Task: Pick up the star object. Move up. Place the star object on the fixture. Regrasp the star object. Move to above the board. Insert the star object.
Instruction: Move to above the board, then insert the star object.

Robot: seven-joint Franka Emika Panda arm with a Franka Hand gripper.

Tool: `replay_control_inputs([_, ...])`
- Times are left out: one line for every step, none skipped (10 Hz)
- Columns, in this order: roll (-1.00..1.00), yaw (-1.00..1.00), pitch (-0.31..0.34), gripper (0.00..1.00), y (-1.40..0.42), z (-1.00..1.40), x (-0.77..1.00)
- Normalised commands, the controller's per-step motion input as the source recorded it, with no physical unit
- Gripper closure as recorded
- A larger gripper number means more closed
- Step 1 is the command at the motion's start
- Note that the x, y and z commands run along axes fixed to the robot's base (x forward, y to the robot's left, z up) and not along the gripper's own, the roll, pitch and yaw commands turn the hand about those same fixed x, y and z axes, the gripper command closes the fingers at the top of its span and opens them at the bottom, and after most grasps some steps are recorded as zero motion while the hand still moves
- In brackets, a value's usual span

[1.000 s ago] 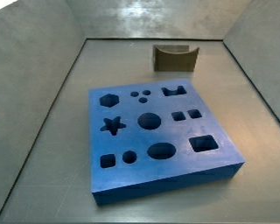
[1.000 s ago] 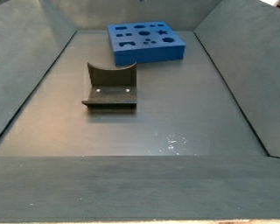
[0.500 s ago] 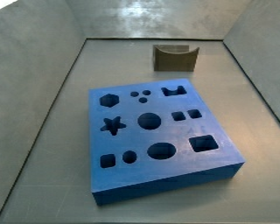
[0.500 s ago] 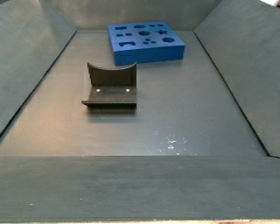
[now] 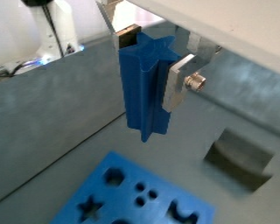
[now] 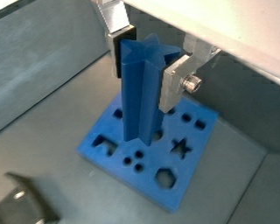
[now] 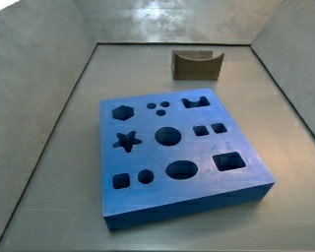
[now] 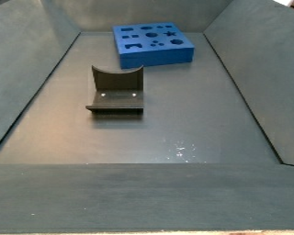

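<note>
1. Wrist views: star object [image 5: 145,83] [image 6: 139,92], 1 pc, blue, long prism w/ ribbed star section, hanging upright. Gripper [image 5: 152,70] [image 6: 150,68] clamped on its upper part; silver fingers [image 5: 178,83] [image 6: 175,80] either side, pointing down.
2. Wrist views: board [image 5: 136,192] [image 6: 149,147], 1 pc, blue, below star object, well apart; star-shaped hole [image 5: 91,208] [image 6: 178,147] among cutouts. Fixture [image 5: 240,157] [image 6: 17,210] on floor beside board.
3. Side views: board [image 7: 176,155] [image 8: 153,44] w/ 13 cutouts, fixture [image 7: 196,65] [image 8: 117,91], 1 each, apart from each other. Gripper, arm, star object out of frame.
</note>
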Motion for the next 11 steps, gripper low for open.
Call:
replay_control_inputs([-0.41,-0.01,-0.106,1.00,0.03,0.00,-0.09])
replay_control_inputs([-0.22,-0.01,-0.075,1.00,0.01,-0.01,-0.05])
replay_control_inputs([0.01,-0.10,0.000,1.00,0.00,-0.09,0.00])
replay_control_inputs([0.00,-0.13,0.000,1.00,0.00,-0.07,0.00])
replay_control_inputs([0.00,-0.23,0.000,1.00,0.00,-0.03,0.12])
replay_control_inputs([0.00,-0.23,0.000,1.00,0.00,0.00,0.14])
replay_control_inputs([0.00,-0.15,0.000,1.00,0.00,0.00,0.10])
replay_control_inputs([0.00,0.00,-0.003,1.00,0.00,-0.01,0.00])
replay_control_inputs([0.00,0.00,-0.009,1.00,0.00,-0.05,0.00])
replay_control_inputs([0.00,0.00,0.000,1.00,0.00,-0.06,0.00])
replay_control_inputs([0.12,0.00,0.000,1.00,-0.02,-0.14,-0.01])
